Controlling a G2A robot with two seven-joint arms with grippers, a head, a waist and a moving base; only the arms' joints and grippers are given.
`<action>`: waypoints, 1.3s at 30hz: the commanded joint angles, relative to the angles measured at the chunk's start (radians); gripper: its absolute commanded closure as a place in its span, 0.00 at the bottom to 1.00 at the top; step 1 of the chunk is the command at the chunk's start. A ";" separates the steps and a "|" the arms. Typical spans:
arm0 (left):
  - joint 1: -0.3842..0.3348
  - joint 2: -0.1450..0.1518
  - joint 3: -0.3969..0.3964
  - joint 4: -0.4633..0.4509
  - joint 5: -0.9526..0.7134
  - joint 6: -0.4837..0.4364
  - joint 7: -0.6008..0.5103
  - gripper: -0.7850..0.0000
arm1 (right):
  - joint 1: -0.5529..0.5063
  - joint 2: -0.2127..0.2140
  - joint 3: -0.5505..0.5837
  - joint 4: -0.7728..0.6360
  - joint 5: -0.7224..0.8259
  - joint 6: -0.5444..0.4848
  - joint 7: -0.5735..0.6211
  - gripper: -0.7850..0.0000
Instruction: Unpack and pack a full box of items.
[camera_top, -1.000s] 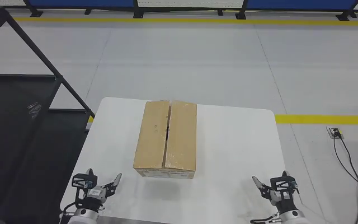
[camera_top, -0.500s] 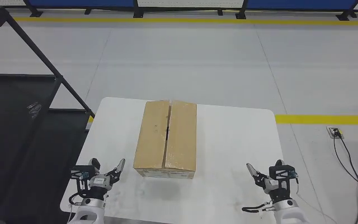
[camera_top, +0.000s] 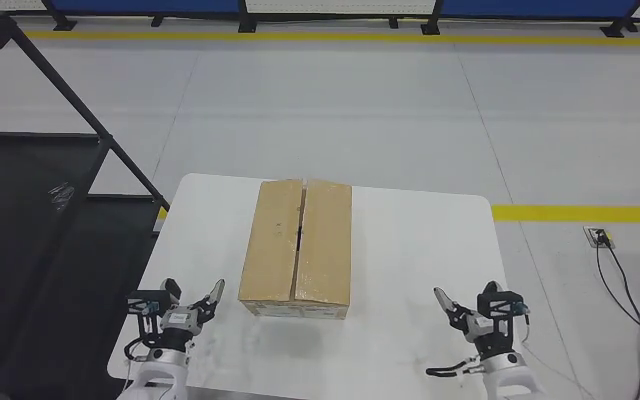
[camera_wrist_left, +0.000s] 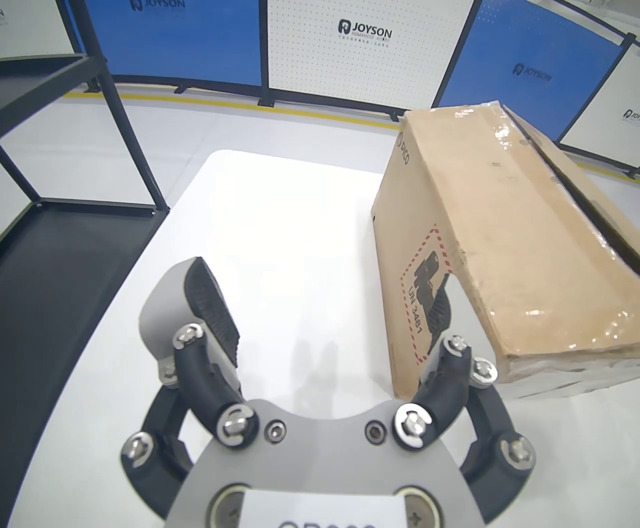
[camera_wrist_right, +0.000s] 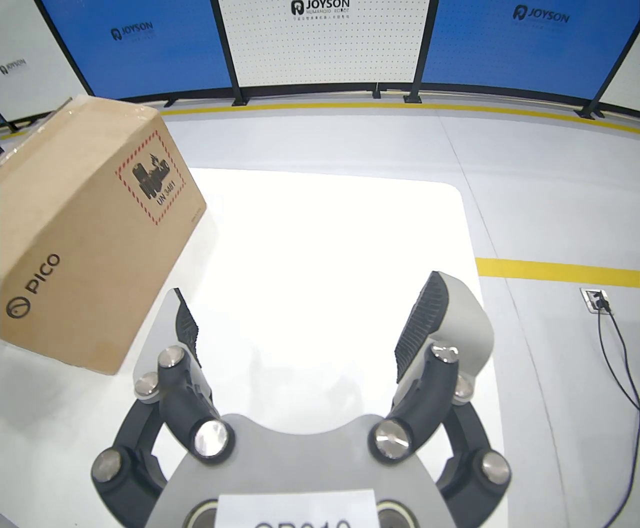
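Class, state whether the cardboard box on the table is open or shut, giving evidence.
Shut: the cardboard box has both top flaps flat, meeting along a centre seam; contents hidden.

Left gripper (camera_wrist_left: 320, 320) and right gripper (camera_wrist_right: 307, 320), wrist views: each has a pale grey metal base plate (camera_wrist_right: 300, 450) bearing a white label (camera_wrist_right: 300, 505) with black print, curved black links (camera_wrist_right: 182, 395) pinned by silver round-headed screws (camera_wrist_left: 234, 425), and two jaws of light grey shell faced with ribbed black pads (camera_wrist_right: 420, 320). Top view: behind each gripper, a white wrist (camera_top: 510, 380) with a thin black cable (camera_top: 445, 371) looping beside it.
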 joint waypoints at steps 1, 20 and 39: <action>-0.025 -0.002 0.007 0.018 -0.011 -0.004 -0.003 0.00 | 0.019 -0.006 -0.020 0.005 0.015 0.016 -0.031 0.00; -0.110 -0.020 0.045 0.093 -0.143 -0.005 -0.028 0.00 | 0.096 -0.033 -0.089 0.047 0.115 0.090 -0.157 0.00; -0.165 -0.038 0.137 0.162 -0.026 0.035 -0.062 0.00 | 0.080 -0.042 -0.122 0.057 0.044 -0.031 -0.203 0.00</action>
